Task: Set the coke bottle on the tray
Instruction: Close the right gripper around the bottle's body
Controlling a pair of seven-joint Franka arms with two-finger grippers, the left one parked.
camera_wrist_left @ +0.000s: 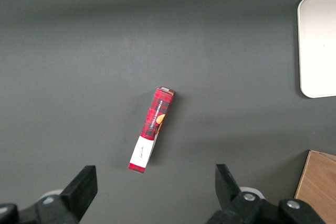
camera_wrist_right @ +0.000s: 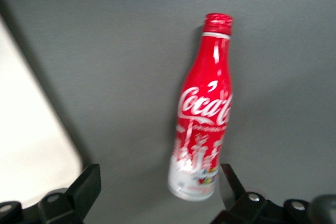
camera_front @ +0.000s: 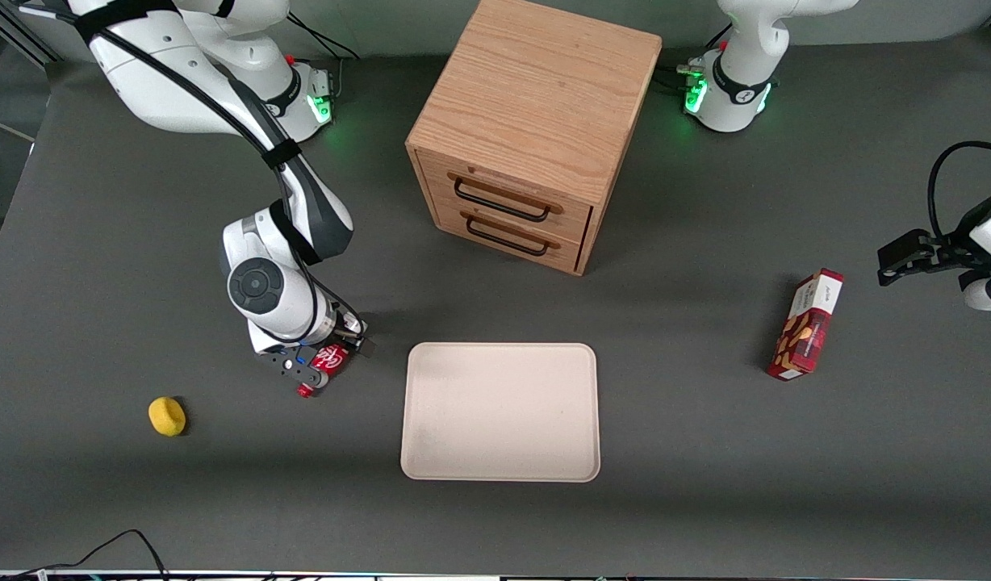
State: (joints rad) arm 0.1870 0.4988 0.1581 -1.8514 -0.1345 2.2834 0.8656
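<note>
The coke bottle (camera_front: pixel 328 360) is small and red with white script. It lies on the dark table beside the tray, toward the working arm's end, with its red cap pointing toward the front camera. In the right wrist view the coke bottle (camera_wrist_right: pixel 203 114) has its silvery base between my spread fingers, close to one finger (camera_wrist_right: pixel 232 186). My right gripper (camera_front: pixel 322 365) is low over it, open, and holds nothing; it also shows in the right wrist view (camera_wrist_right: pixel 157 192). The cream tray (camera_front: pixel 502 411) lies flat with nothing on it; its rounded corner shows in the right wrist view (camera_wrist_right: pixel 26 129).
A wooden two-drawer cabinet (camera_front: pixel 536 129) stands farther from the front camera than the tray. A red snack box (camera_front: pixel 806 325) lies toward the parked arm's end. A small yellow object (camera_front: pixel 167 416) lies near the gripper, nearer the front camera.
</note>
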